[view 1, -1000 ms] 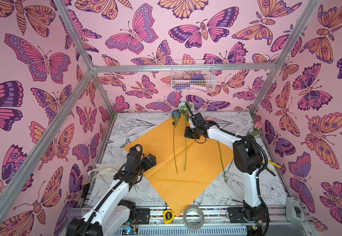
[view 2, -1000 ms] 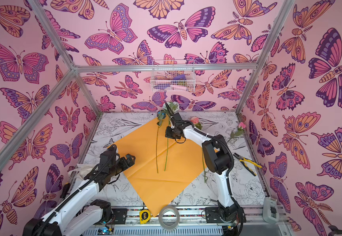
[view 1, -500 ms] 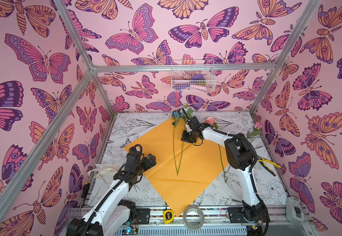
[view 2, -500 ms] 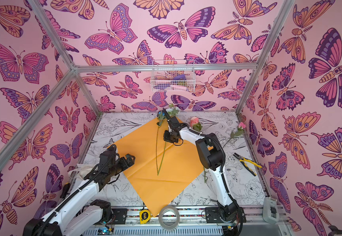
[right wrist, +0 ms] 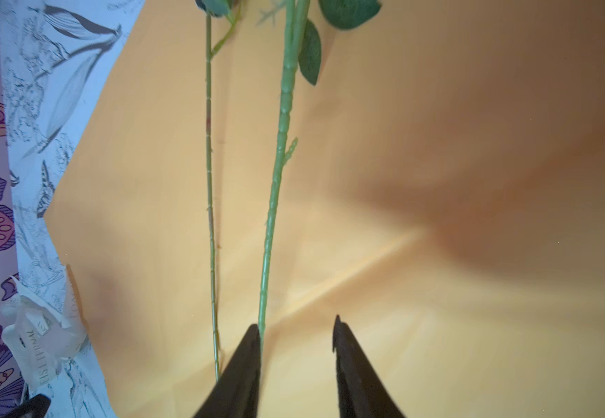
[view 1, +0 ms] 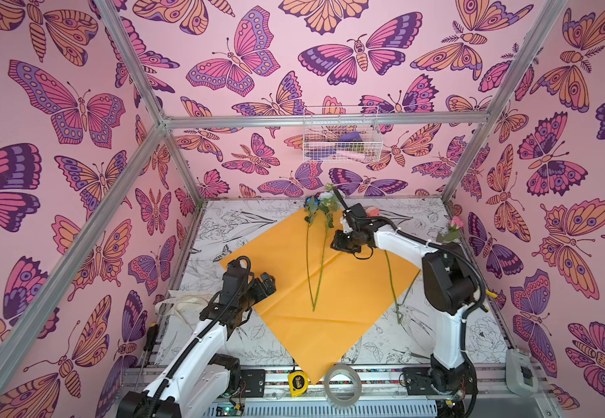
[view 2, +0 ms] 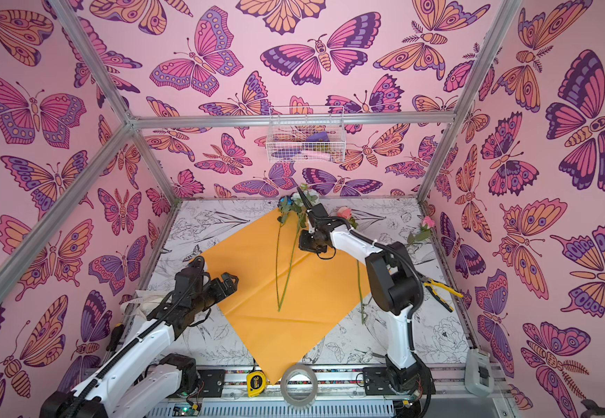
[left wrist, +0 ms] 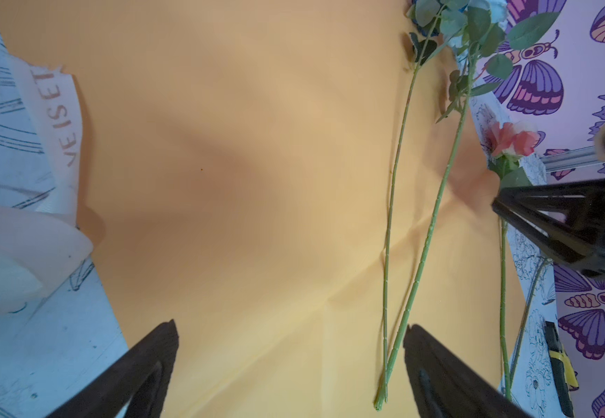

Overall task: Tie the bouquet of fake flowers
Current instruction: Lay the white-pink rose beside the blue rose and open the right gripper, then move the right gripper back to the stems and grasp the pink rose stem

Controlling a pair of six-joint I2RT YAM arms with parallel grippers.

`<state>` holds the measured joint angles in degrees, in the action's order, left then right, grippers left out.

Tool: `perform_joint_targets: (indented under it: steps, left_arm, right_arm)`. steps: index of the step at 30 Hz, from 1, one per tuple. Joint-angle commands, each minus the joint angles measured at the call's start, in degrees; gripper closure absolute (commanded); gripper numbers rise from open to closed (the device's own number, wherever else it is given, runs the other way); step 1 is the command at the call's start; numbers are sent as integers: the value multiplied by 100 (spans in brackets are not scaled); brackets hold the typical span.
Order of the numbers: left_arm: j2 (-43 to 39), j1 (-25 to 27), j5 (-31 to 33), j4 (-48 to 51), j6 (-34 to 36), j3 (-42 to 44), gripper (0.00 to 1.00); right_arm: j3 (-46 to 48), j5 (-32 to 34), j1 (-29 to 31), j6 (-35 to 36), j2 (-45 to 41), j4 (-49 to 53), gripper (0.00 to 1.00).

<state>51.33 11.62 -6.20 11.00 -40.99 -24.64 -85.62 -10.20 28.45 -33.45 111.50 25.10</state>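
1. The paper (view 1: 330, 325) lay flat on the counter (view 1: 413, 347), one corner pointing to each side.
2. The flowers lay loose, not bundled.
3. The blue flower (view 1: 311, 201) and the white flower (view 1: 323, 198) had their heads at the paper's far corner. Their stems ran down the paper and met at the near ends in a narrow V.
4. The peach rose (view 1: 371, 211) lay just off the paper's far right edge. Its stem was partly hidden by the right arm, and its end rested off the paper.
5. The pink rose (view 1: 456, 222) lay near the right wall, well apart from the paper.
6. The left gripper (left wrist: 289, 327) hovered over the paper's left corner, its fingers (left wrist: 141, 369) spread wide and holding nothing.
7. The right gripper (right wrist: 297, 322) hung over the paper with its fingers (right wrist: 243, 362) parted and nothing between them. The white flower's stem passed just beside one fingertip; whether they touched I could not tell.
8. The ribbon (view 1: 176, 304) lay left of the paper, beside the left arm.
9. A tape roll (view 1: 342, 383) and a tape measure (view 1: 297, 381) sat by the paper's near corner.
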Motion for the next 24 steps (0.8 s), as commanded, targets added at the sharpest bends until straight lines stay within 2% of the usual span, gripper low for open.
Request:
perform_joint_targets:
  steps: [1, 5, 10, 15, 24]
  left_arm:
    - [-94, -30, 39, 129, 70, 54, 1]
    - [-40, -45, 44, 129, 80, 25, 1]
    - [58, -41, 58, 130, 91, -15, 1]
    - [48, -48, 31, 125, 77, -10, 1]
    - [-10, -54, 48, 146, 86, 34, 1]
  right_arm:
    - [423, 660, -207, 316, -688, 490, 65]
    - [1052, 1446, -589, 474, -1342, 1022, 65]
    - [1557, 1820, -1128, 674, -1688, 1422, 66]
    - [1816, 1857, -1323, 718, -1637, 1674, 68]
    - [2768, 1289, -1324, 448, -1890, 1647, 72]
